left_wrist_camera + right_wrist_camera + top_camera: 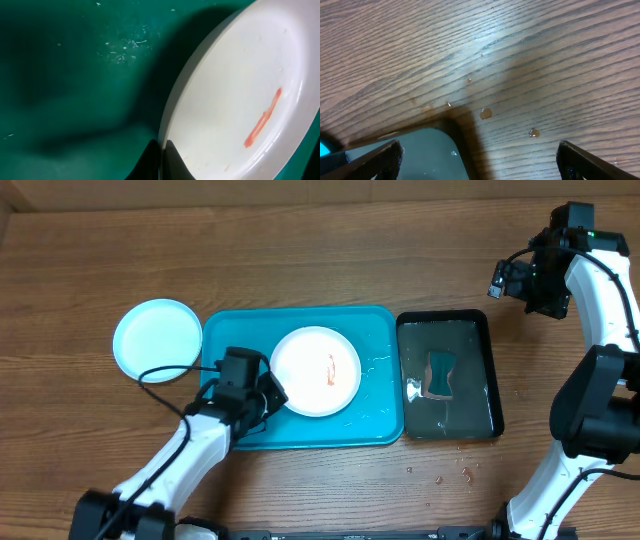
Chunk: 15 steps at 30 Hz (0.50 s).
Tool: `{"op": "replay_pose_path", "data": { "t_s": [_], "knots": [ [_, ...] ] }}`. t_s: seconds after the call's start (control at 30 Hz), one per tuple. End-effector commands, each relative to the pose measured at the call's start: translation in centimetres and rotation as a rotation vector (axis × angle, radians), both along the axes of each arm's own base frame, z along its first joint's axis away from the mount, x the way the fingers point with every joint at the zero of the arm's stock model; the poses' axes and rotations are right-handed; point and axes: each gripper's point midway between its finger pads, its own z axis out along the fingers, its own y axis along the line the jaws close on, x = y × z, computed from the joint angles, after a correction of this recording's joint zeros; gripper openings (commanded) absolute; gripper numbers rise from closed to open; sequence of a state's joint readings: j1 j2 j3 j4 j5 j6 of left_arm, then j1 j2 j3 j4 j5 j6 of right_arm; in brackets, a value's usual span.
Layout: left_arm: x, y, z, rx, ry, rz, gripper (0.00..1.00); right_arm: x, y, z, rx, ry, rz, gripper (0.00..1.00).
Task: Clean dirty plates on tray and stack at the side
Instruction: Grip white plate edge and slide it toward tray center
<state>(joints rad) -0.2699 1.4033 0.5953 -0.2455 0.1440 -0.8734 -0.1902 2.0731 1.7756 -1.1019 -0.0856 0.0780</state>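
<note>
A white plate [315, 370] with an orange-red smear lies in the middle of the turquoise tray [380, 330]. My left gripper [272, 392] is shut on that plate's left rim. In the left wrist view the rim of the white plate [240, 100] is pinched between the two dark fingers of the left gripper [163, 160], above the tray floor [75, 75]. A light blue plate [157, 340] sits on the table just left of the tray. My right gripper [528, 288] hovers open at the far right, holding nothing; in its wrist view the right gripper [480, 165] spans bare wood.
A black tray of water [495, 370] stands right of the turquoise tray with a teal sponge [440, 373] in it; its corner [430, 155] shows under the right gripper. Water drops [485, 113] dot the wooden table, and more drops [440, 475] lie near the front edge.
</note>
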Motion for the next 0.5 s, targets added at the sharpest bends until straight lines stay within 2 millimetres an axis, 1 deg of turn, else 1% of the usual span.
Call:
{"op": "replay_pose_path", "data": {
  "t_s": [0.0, 0.07, 0.13, 0.17, 0.2, 0.27, 0.33, 0.4, 0.47],
  "knots": [
    [0.3, -0.2, -0.7, 0.003, 0.008, 0.015, 0.04, 0.4, -0.3, 0.6, -0.01, -0.019, -0.005, 1.0],
    [0.4, -0.4, -0.5, 0.009, 0.004, -0.016, 0.12, 0.4, -0.3, 0.6, -0.01, -0.019, -0.005, 1.0],
    [0.5, -0.8, 0.1, 0.021, 0.003, -0.075, 0.31, 0.4, -0.3, 0.6, -0.01, -0.019, -0.005, 1.0],
    [0.5, -0.7, 0.5, 0.039, 0.013, -0.092, 0.37, 0.4, -0.3, 0.6, -0.01, -0.019, -0.005, 1.0],
    [0.7, -0.6, 1.1, 0.058, 0.017, -0.113, 0.41, 0.4, -0.3, 0.6, -0.01, -0.019, -0.005, 1.0],
    [1.2, -0.3, 2.8, 0.114, 0.024, -0.158, 0.43, 0.4, -0.3, 0.6, -0.01, -0.019, -0.005, 1.0],
    [1.9, 0.0, 4.7, 0.169, 0.015, -0.21, 0.42, 0.4, -0.3, 0.6, -0.01, -0.019, -0.005, 1.0],
    [2.5, 0.0, 6.6, 0.207, -0.003, -0.272, 0.45, 0.4, -0.3, 0.6, -0.01, -0.019, -0.005, 1.0],
    [3.0, 0.0, 7.9, 0.233, -0.025, -0.314, 0.47, 0.4, -0.3, 0.6, -0.01, -0.019, -0.005, 1.0]
  ]
}}
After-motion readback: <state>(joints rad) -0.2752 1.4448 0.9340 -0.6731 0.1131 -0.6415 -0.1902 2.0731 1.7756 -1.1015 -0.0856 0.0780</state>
